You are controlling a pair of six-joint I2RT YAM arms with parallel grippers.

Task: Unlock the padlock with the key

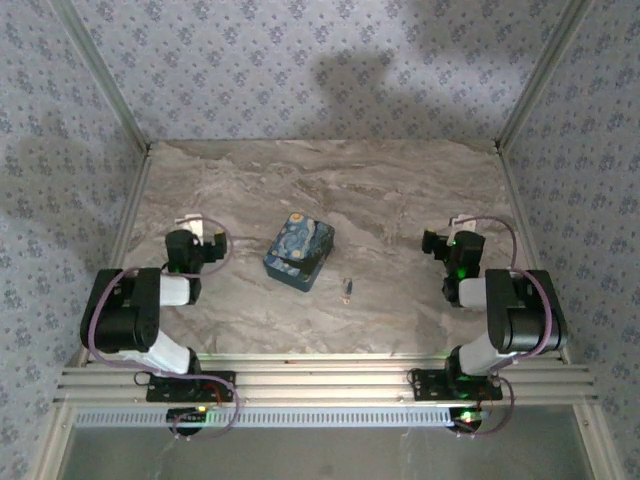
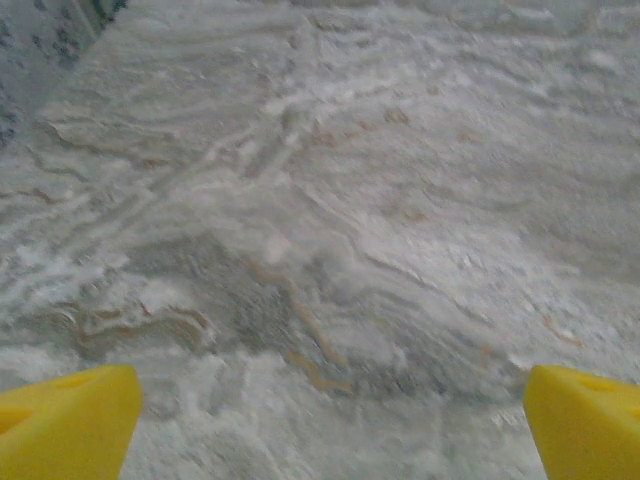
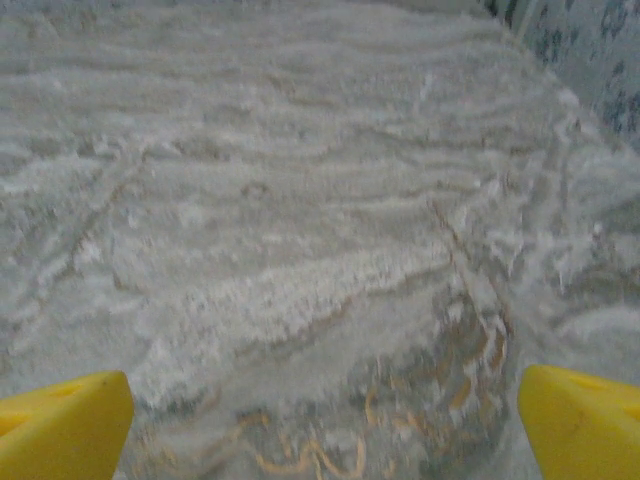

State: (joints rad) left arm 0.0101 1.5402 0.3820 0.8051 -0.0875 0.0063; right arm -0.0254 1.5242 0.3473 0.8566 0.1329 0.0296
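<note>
1. Both pincers stand wide open and hold nothing. The left gripper (image 2: 330, 430) and the right gripper (image 3: 325, 425) each show yellow fingertips (image 2: 60, 420) spread to the frame corners over marble.
2. The padlock (image 1: 299, 251) lies flat mid-table, between the arms. The key (image 1: 347, 288) lies close beside it.
3. Risk, as I judge it: the key is tiny and flat on the table (image 1: 400, 190), so the fingers may scrape the marble, flick the key away or pinch it crooked.
4. Risk: an unheld padlock may slide or turn when the key pushes in.
5. From above I get the padlock, the key and where both arms sit. The wrist cameras give me finger spread and marble grain up close.
</note>
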